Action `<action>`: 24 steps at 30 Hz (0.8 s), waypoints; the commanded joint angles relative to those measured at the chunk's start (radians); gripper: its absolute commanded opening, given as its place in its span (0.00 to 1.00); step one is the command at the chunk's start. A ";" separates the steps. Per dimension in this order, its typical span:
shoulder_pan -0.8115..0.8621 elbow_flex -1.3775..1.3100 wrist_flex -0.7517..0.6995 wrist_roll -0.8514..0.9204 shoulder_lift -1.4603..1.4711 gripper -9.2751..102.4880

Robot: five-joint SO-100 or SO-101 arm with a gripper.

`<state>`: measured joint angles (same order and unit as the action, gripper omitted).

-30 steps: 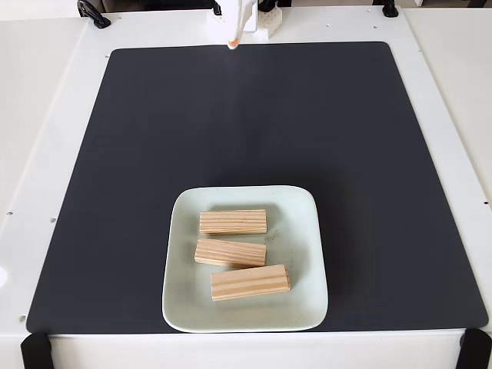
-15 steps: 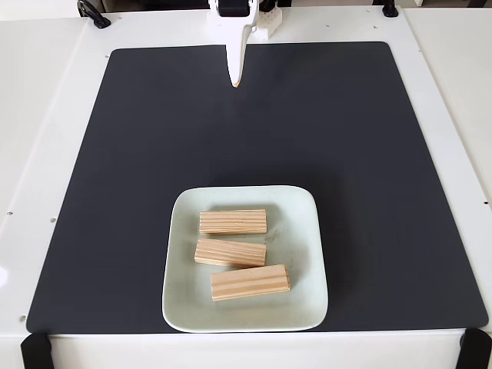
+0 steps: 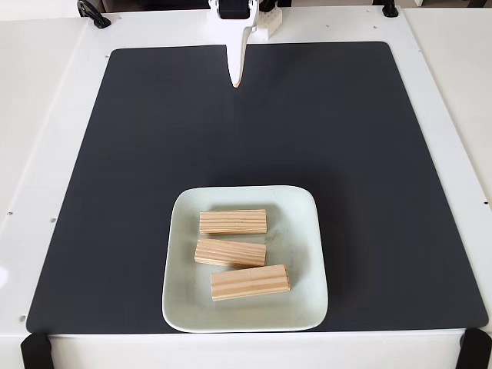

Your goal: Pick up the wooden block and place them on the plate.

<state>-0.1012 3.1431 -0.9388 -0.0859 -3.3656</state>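
Nothing on the plate (image 3: 304, 304) has shifted since a second ago, but the gripper (image 3: 237, 82) has dropped into the fixed view at the top edge of the dark mat (image 3: 115, 192) and now hangs there, its fingers apparently pressed together to one point with nothing between them — though from this angle that is hard to be sure of. Three wooden blocks (image 3: 233, 221) lie flat in a tidy stack of rows across the plate — probably set side by side so each has room — well apart from the gripper, near the mat's front edge.
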 commanded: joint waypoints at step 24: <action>-0.015 -0.037 0.002 0.009 0.000 0.08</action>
<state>-0.1227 3.1416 -0.9388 -0.0859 -3.3656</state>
